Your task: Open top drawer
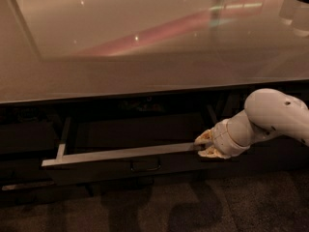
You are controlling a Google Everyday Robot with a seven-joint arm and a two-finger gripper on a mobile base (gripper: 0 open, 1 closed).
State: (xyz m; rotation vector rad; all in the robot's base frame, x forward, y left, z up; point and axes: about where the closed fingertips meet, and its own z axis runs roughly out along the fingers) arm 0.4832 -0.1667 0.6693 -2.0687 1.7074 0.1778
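**Top drawer standing open, tool at its rim**

The wide dark brown-black top drawer [96, 167] juts out from under the glossy brown surface [145, 57], its pale metal rim [125, 152] and left side rail [63, 139] showing and the dark cavity exposed behind the front. I'd call this the pulling step, well along: the drawer looks most of the way out. If more travel is wanted, the next move calls for a straight draw away from the cabinet, level with the rail, so the drawer doesn't bind.

The pale two-finger tool [205, 145] sits at the right end of that rim, well to the right of the drawer's small dark loop handle [145, 166]. Whether it's clamped on the rim or merely hooked against it, I cannot tell. The 1 white rounded arm [275, 117] reaches in from the drawer's right, wrist pointing left along the rim.
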